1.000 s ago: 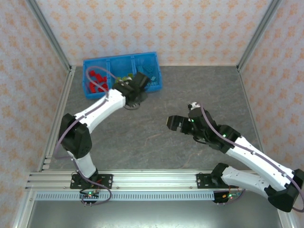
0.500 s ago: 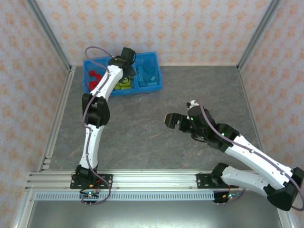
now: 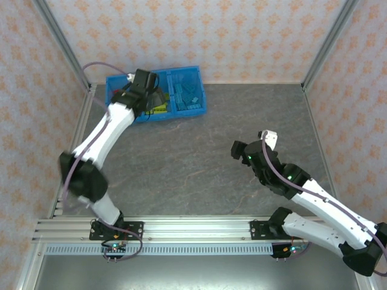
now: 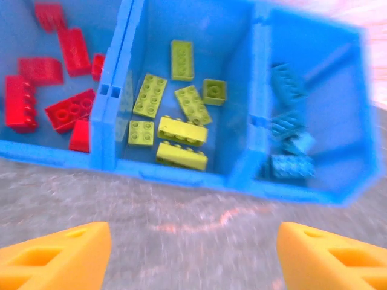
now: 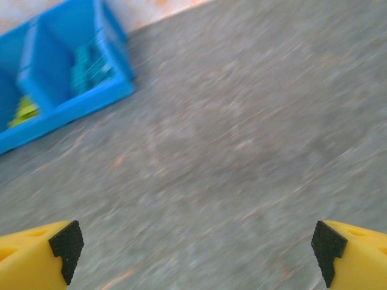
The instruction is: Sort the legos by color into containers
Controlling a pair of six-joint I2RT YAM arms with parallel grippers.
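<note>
blue tray (image 4: 290, 190); red, lime, light-blue legos (image 4: 182, 130)

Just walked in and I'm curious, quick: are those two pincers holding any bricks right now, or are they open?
Left pincer: open, holding nothing.
Right pincer: open, holding nothing.

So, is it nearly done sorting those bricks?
Looks done: the tray holds red bricks in its left compartment, green bricks in the middle, blue bricks on the right. In hand: nothing; left gripper and right gripper are open, empty. Left: seemingly nothing, as every brick I see is sorted.
</note>
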